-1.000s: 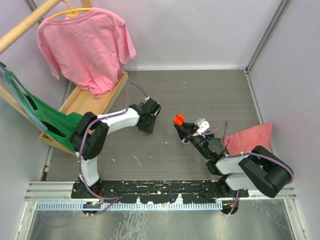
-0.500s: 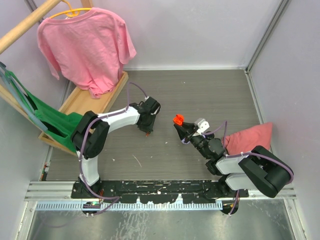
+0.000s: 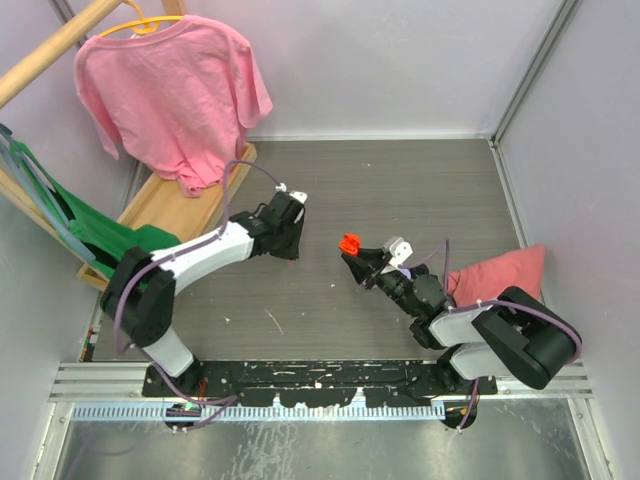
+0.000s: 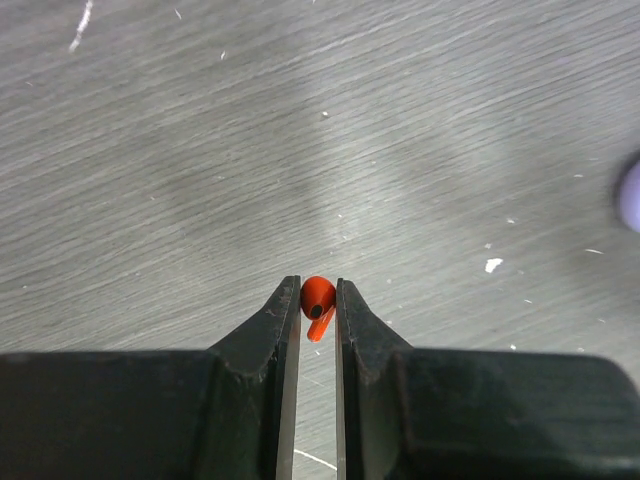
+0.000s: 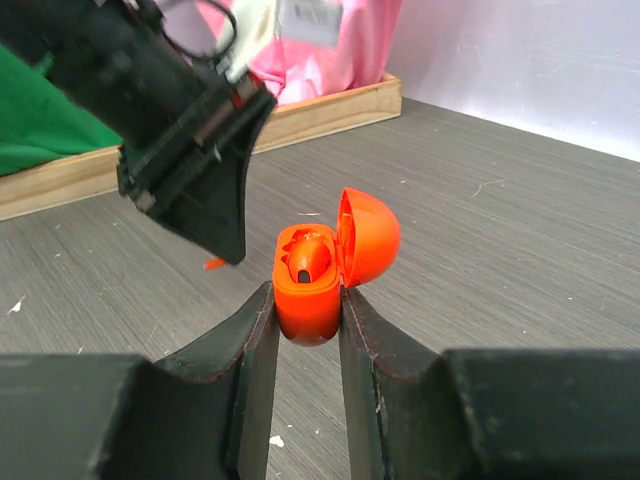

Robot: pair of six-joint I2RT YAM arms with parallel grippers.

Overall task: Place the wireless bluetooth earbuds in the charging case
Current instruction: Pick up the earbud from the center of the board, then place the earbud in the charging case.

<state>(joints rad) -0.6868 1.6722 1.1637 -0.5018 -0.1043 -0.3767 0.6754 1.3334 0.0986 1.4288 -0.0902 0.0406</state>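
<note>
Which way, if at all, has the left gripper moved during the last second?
Yes. In the top view the left gripper has shifted left, closer to the wooden base under the pink shirt.

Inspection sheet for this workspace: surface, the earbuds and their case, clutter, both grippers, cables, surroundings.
Surface: grey wood-grain table with scattered white specks.
Job's things: orange charging case, its lid open; one earbud looks seated inside; second earbud, also orange, is held in the left gripper.
Clutter: crumpled pink cloth at the table's right edge.
Grippers: left gripper shut on the second earbud; right gripper shut on the charging case.
Cables: lilac cables loop along both arms.
Surroundings: pink T-shirt on a hanger, green garment, wooden tray, all at the far left.
</note>
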